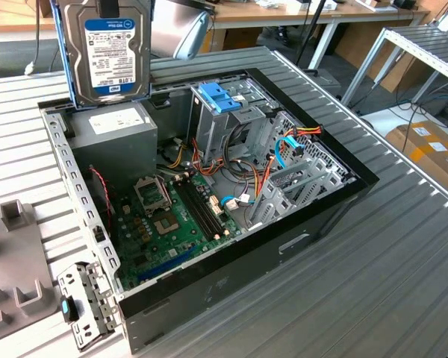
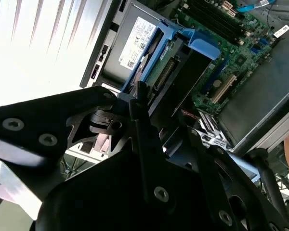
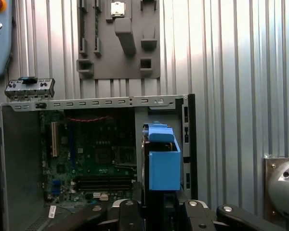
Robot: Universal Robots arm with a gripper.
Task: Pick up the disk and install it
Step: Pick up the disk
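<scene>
At 11 o'clock in the exterior view, the disk [image 1: 108, 48] hangs upright in the air, label to camera, over the far corner of the open case [image 1: 209, 291], just above the grey box [image 1: 123, 142]. In the first wrist view the claw [image 3: 160, 211] is clamped on the disk, with the motherboard [image 3: 94, 159] beyond it. The case sits on the ribbed surface [image 1: 373, 283].

The tool [image 2: 159, 110] is matte black all over: broad, flat linkage plates with angled edges and slimmer bars between them. Round silver screw heads with hex sockets dot the plates and mark the pivots.
</scene>
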